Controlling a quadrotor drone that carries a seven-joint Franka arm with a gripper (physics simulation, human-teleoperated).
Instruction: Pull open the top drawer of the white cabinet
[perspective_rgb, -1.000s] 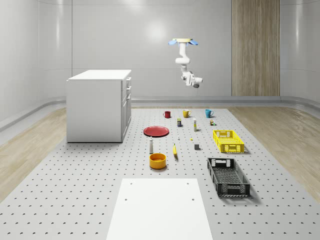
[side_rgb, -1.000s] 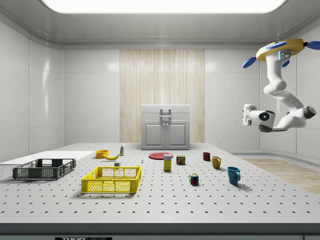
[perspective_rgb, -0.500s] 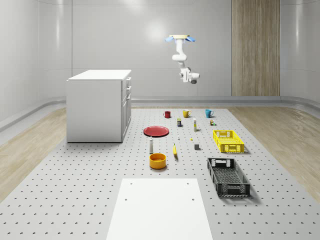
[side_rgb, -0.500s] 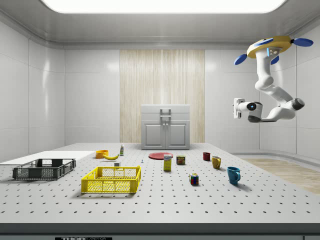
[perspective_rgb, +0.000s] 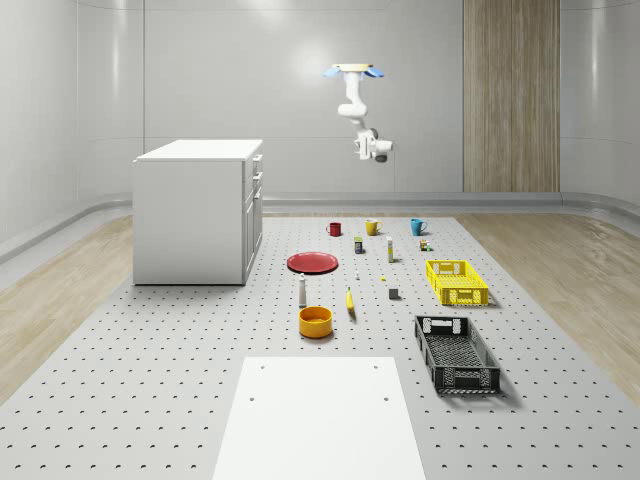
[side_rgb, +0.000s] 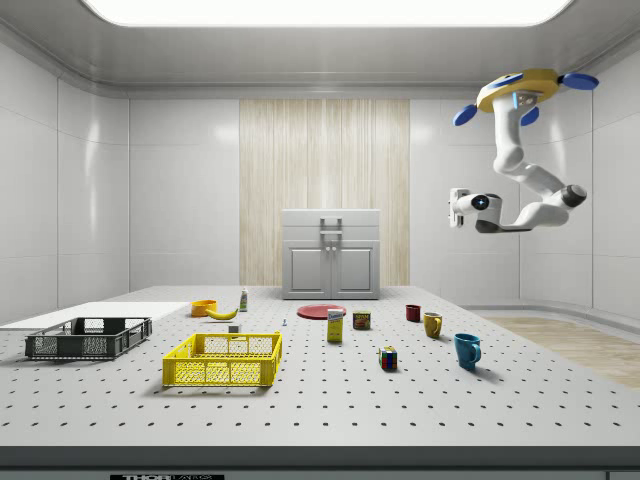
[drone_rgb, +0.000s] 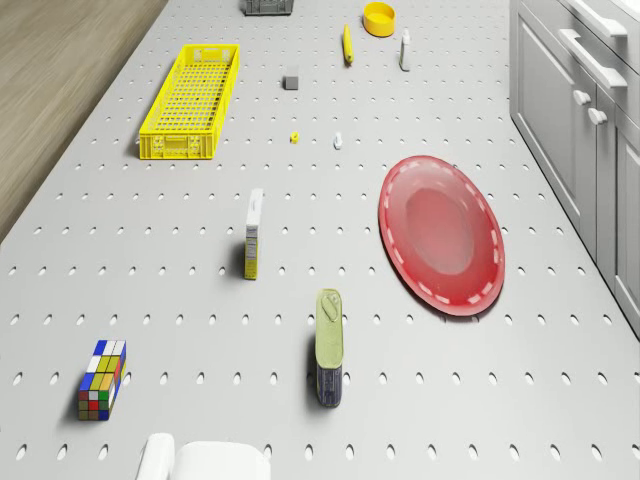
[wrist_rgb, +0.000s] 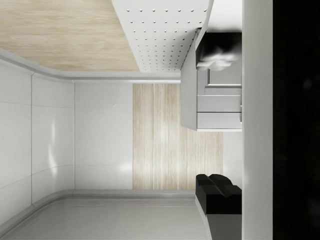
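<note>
The white cabinet stands at the whole-scene view's left, with its top drawer shut flush; in the side view it is the cabinet at the far end, its drawer handle facing me. The drone hovers high above the far end of the table, over the mugs, well right of the cabinet. Below it the arm bends, and the gripper points toward the cabinet, far from it and level with its top. The side view has the gripper in mid-air. In the wrist view the gripper is open, the cabinet far off beyond its fingers.
A red plate, a can, a box and a colour cube lie below the drone. A yellow crate, a black crate, three mugs and a yellow bowl sit on the perforated table.
The drone with its arm has moved toward the cabinet, leftward in both fixed views, and sits slightly higher. The cabinet and the table objects have not moved.
</note>
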